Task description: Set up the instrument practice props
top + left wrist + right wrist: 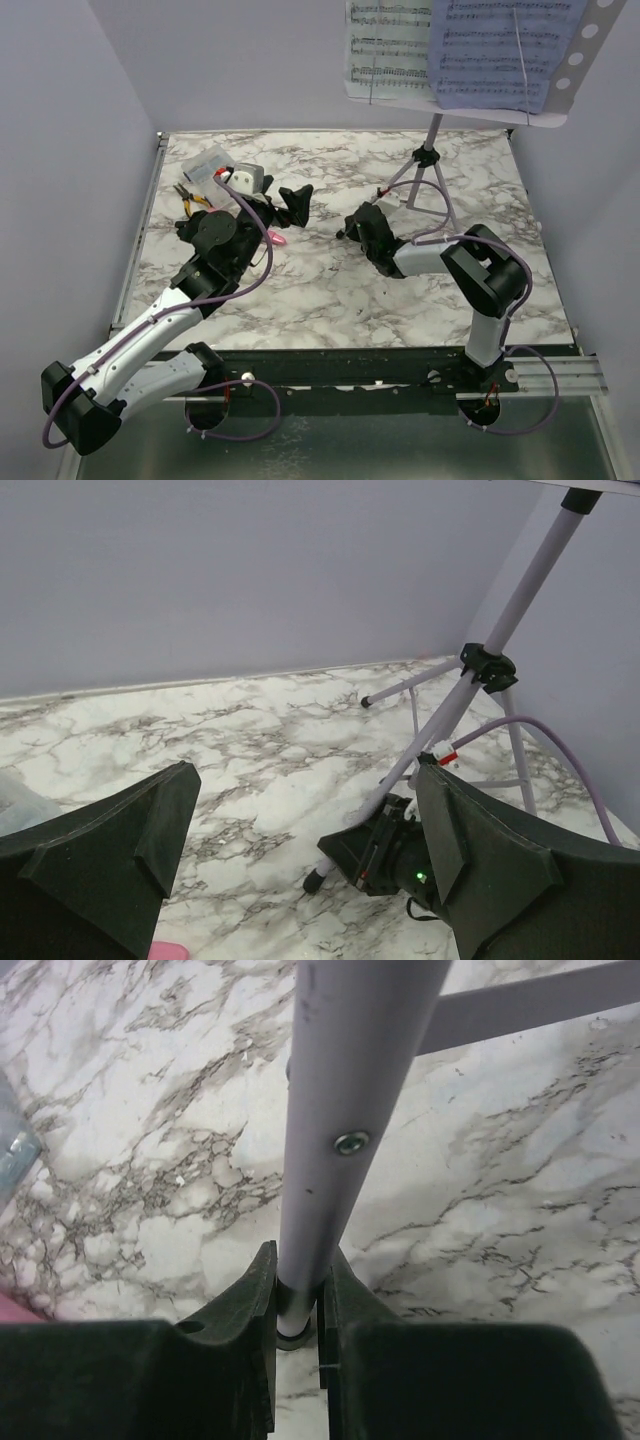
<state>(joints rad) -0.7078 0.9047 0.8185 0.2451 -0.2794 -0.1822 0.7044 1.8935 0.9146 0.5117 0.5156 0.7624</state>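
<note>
Plain lavender-grey walls point(60, 120) close in a white, grey-veined marble-patterned table point(330, 290) on three sides, evenly lit.

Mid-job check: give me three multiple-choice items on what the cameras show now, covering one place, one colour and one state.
1. Where is the clear box? A) far left on the table B) near right corner C) under the music stand
2. What colour are the handles of the pliers? A) blue B) orange C) green
3. How do the jaws of the right gripper stand? A) wide open B) shut on nothing C) shut on a tripod leg

Answers: 1 A, the top view shows it in the far left corner. 2 B, orange handles show beside the box. 3 C, the right wrist view shows both jaws pressed against the tube.
</note>
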